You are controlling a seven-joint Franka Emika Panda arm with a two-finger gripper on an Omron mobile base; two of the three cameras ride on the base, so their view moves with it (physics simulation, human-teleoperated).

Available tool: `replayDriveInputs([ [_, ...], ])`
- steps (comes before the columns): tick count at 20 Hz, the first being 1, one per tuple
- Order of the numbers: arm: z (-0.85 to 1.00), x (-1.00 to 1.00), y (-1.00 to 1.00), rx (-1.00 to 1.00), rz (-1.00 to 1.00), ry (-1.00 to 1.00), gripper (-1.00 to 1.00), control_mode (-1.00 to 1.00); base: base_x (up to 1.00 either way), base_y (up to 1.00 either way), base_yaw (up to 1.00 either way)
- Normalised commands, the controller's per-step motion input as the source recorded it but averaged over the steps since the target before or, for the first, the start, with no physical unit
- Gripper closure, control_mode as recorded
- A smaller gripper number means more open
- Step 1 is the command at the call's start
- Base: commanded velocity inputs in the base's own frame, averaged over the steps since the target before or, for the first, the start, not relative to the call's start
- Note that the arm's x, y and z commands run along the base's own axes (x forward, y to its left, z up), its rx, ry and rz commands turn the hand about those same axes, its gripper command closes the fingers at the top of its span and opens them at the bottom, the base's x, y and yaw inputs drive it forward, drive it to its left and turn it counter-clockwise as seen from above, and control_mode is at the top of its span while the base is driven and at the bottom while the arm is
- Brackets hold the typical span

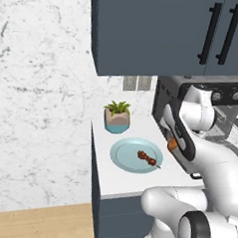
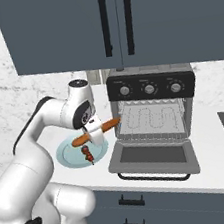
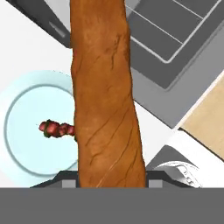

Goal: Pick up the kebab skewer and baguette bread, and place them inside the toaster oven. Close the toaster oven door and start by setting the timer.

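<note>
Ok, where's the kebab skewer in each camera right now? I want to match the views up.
Left base view: the kebab skewer lies on the right half of the pale blue plate, centre of the picture.
Right base view: it sits at the plate's near edge, left of centre, just under the held baguette.
Hand view: its red chunks poke out at the left from behind the baguette.
Shared landmark: the pale blue plate.

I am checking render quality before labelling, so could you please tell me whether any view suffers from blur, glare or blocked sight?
Left base view: sharp, evenly lit, but the white arm hides most of the dark grey toaster oven. Right base view: clear, no glare, with a soft shadow under the pale blue plate. Hand view: the orange-brown baguette, held close, blocks the middle and half hides the dark red kebab skewer.
</note>
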Motion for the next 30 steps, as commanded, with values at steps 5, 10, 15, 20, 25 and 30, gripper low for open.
replayDriveInputs([
  [5, 0.23, 0.00, -0.79, 0.04, -0.56, 0.00, 1.00, -1.00, 0.00, 0.00, 0.00],
  [10, 0.32, 0.00, -0.79, 0.08, -0.47, 0.00, 1.00, -1.00, 0.00, 0.00, 0.00],
  [15, 0.15, 0.03, -0.67, 0.11, -0.36, -0.13, 1.00, -1.00, 0.00, 0.00, 0.00],
  [20, 0.04, 0.18, -0.31, 0.10, -0.03, -0.31, 1.00, -1.00, 0.00, 0.00, 0.00],
  [25, -0.08, 0.17, -0.15, 0.01, 0.02, -0.27, 1.00, -1.00, 0.00, 0.00, 0.00],
  [30, -0.29, 0.63, -0.01, 0.00, 0.00, -0.10, 1.00, -1.00, 0.00, 0.00, 0.00],
])
